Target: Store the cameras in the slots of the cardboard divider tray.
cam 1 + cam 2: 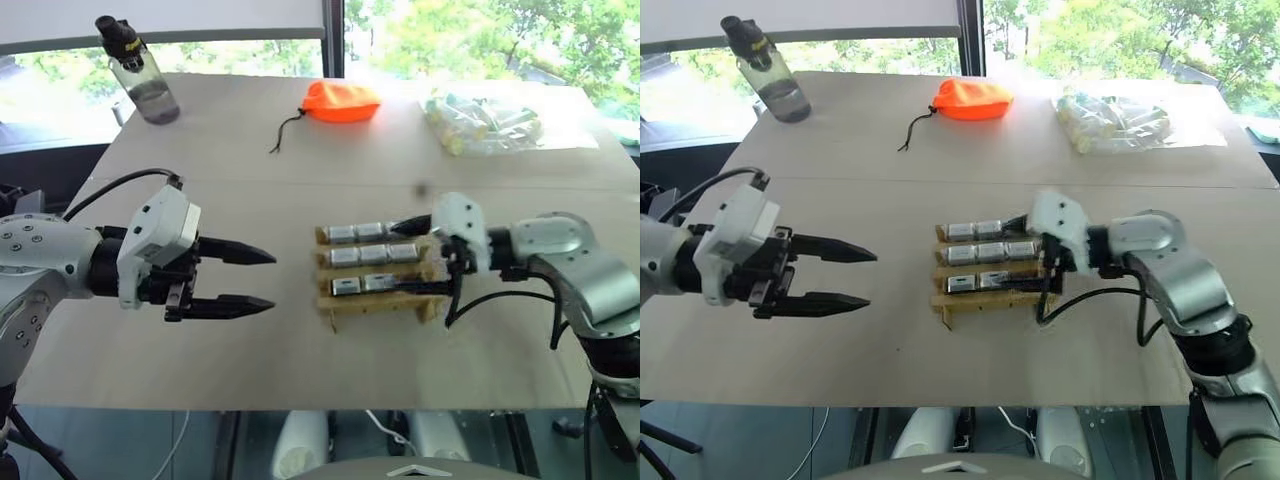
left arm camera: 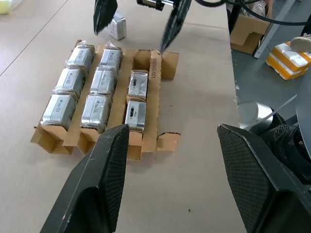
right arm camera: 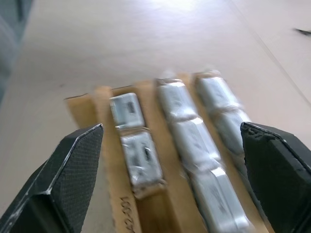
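I note tray [image 1: 378, 300] frame centre, eight cameras [image 1: 372, 256] slotted, one slot vacant. Right tool [image 2: 136, 22] spread, empty, above vacancy. Left tool [image 1: 238, 280] spread, idle, clear.

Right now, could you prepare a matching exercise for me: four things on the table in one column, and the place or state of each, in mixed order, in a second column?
Things:
1. water bottle
2. orange pouch
3. cardboard divider tray
4. right gripper

Places or states:
A. fingers spread open at the right end of the tray
B. lies at the far middle of the table, a dark cord trailing from it
C. stands upright at the far left corner
D. holds eight cameras, one slot in the near row empty

Pairs: 1-C, 2-B, 3-D, 4-A
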